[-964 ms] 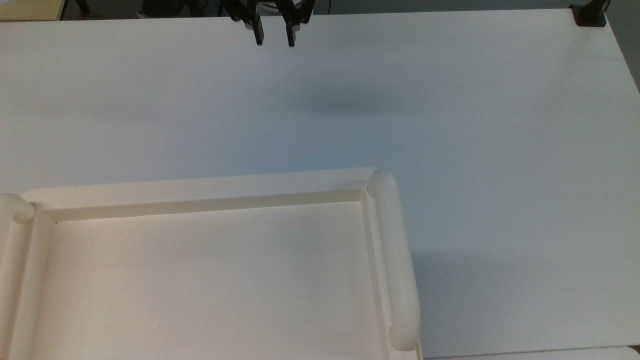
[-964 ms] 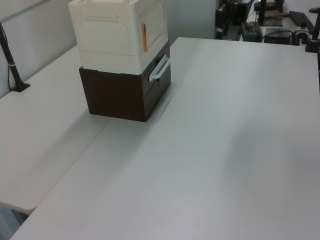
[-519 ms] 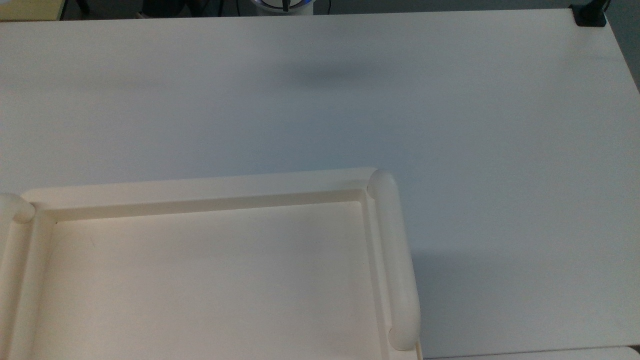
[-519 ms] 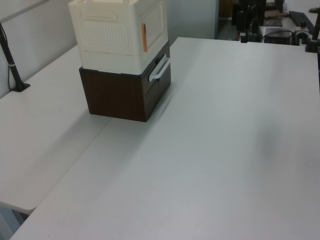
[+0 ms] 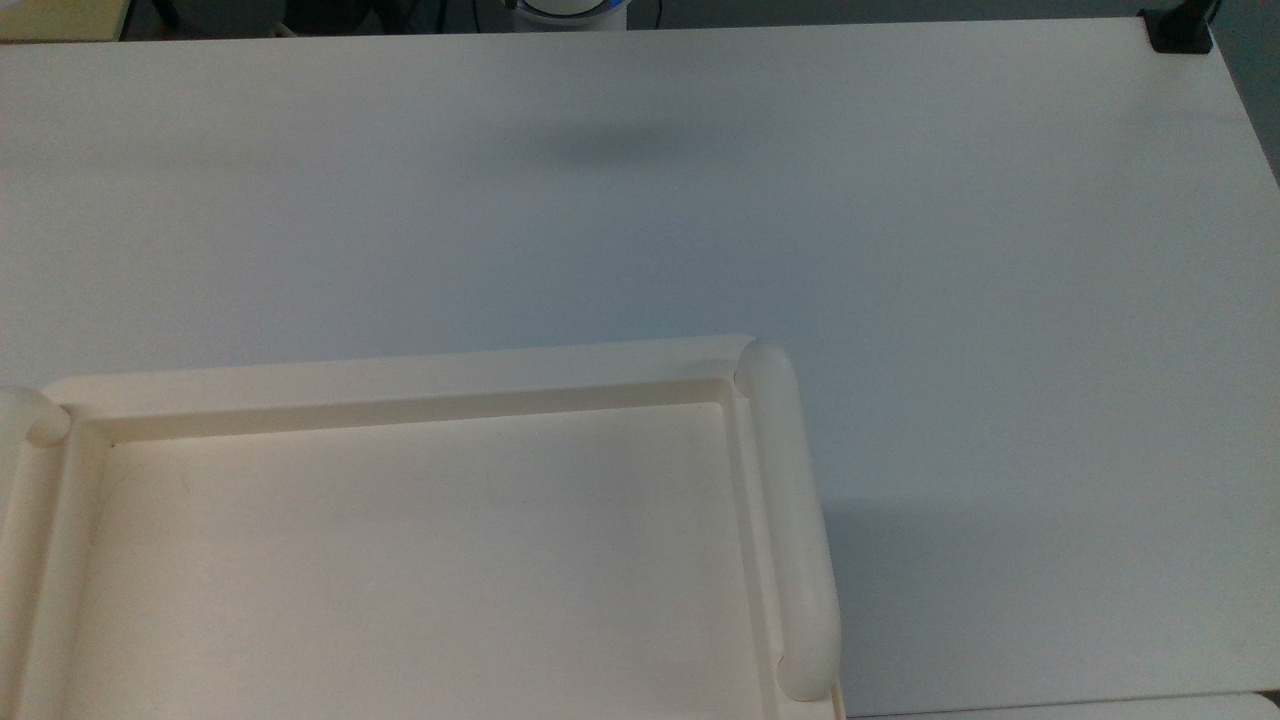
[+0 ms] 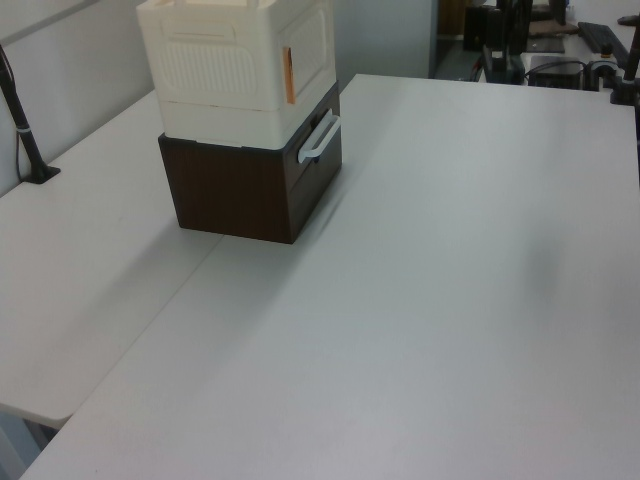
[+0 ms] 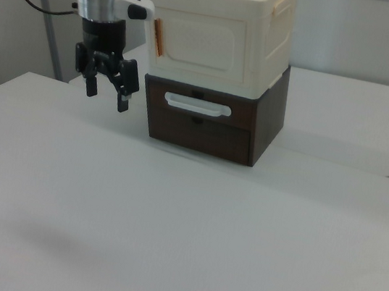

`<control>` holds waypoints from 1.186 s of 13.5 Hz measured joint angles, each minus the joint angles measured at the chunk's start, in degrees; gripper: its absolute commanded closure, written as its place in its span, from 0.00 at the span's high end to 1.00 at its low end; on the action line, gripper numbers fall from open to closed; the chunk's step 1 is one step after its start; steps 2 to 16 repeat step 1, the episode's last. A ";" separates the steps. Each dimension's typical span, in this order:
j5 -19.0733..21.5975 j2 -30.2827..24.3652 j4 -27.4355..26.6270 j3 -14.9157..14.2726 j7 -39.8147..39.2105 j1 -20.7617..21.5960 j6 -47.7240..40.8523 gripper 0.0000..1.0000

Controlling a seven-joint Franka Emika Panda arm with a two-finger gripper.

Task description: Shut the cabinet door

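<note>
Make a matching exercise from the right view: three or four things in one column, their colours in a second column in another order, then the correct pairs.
Things:
1. cabinet
2. drawer unit under the cabinet
3. gripper
4. clip at the cabinet's front edge

Colours:
A. black
B. copper-orange
C. cream-white
D. dark brown

Pairs: 1-C, 2-D, 3-A, 4-B

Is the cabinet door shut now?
Looks shut: the door lies flush in the cabinet front, no gap showing. The hand hangs beside it, open.
</note>
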 measured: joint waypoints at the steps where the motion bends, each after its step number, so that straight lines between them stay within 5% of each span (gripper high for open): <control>1: 0.00 0.14 0.07 -0.08 -0.01 0.01 0.12 1.00; 16: 0.00 0.14 0.07 -0.08 -0.01 0.01 0.12 1.00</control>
